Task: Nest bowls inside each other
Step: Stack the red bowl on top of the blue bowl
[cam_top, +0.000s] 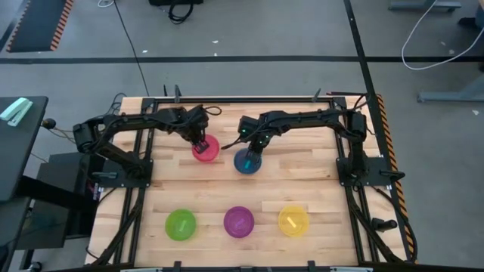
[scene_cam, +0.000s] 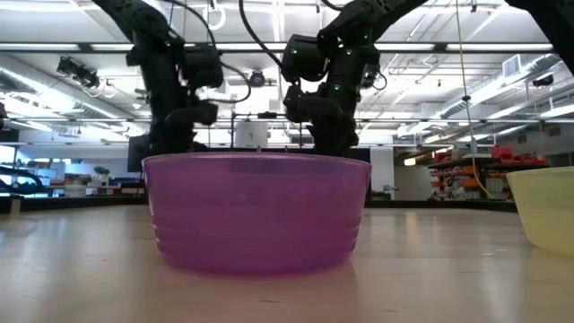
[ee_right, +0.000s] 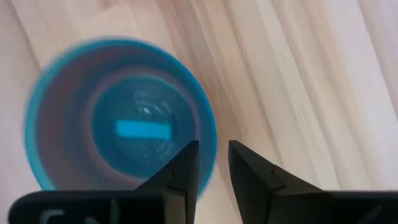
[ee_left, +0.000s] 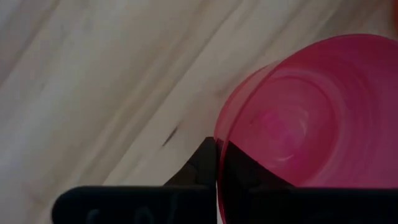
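Observation:
Five bowls show in the high view; no orange bowl is in view. The pink bowl [cam_top: 205, 149] and the blue bowl [cam_top: 246, 162] sit side by side near the table's middle. The green bowl [cam_top: 181, 224], purple bowl [cam_top: 239, 221] and yellow bowl [cam_top: 293, 221] stand in a row along the near edge. My left gripper [cam_top: 200, 141] is shut on the pink bowl [ee_left: 311, 118]. My right gripper [ee_right: 213, 158] is open, one finger over the inside of the blue bowl [ee_right: 124, 118], the other outside its rim, with bare wood showing beside the outer finger. My left gripper pinches the pink bowl's rim [ee_left: 217, 140] at its far-left side, one finger [ee_left: 202, 165] outside the wall and the other inside, seen through the pink plastic. The fingers come from above, pointing down. Whether the bowl's base is on the table I cannot tell.
In the low view the purple bowl [scene_cam: 256, 211] fills the foreground and hides both grippers' fingertips; the yellow bowl [scene_cam: 543, 211] stands at the right. Bare wood [cam_top: 249, 189] lies between the two upper bowls and the near row. The arm bases stand on the table's left and right sides.

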Robot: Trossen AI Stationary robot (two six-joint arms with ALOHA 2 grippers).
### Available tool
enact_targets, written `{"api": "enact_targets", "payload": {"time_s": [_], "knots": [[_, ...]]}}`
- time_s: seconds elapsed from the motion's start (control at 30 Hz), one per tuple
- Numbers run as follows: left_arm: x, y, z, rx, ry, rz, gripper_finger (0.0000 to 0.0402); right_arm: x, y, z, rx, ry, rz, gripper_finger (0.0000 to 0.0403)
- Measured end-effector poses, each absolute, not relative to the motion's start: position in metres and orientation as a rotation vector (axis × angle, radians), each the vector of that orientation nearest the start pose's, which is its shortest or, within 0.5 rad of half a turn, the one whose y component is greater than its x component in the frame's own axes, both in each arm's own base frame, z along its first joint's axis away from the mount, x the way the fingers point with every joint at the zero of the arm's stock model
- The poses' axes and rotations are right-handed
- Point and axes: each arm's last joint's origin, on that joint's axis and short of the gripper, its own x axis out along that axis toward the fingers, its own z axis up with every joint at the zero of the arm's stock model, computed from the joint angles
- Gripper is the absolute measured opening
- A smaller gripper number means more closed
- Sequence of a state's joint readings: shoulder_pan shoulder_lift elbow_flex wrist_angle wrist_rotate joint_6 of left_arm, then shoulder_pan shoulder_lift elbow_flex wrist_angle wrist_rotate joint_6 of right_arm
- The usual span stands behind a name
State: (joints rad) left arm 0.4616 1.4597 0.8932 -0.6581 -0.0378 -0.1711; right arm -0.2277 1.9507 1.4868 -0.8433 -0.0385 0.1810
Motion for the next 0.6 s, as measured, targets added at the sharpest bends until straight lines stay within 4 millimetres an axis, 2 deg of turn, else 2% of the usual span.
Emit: {"api": "enact_targets", "payload": {"time_s": [0.3, 0.6], "knots": [[0.267, 0.096, 0.242, -0.325, 1.069, 0.432, 0.0007, 0.358, -0.084, 0.221, 0.288, 1.346, -0.379, 0.0091], [0.285, 0.067, 0.262, -0.28, 0.991, 0.336, 0.0007, 0.344, -0.051, 0.248, 0.207, 1.299, -0.363, 0.0089]]}}
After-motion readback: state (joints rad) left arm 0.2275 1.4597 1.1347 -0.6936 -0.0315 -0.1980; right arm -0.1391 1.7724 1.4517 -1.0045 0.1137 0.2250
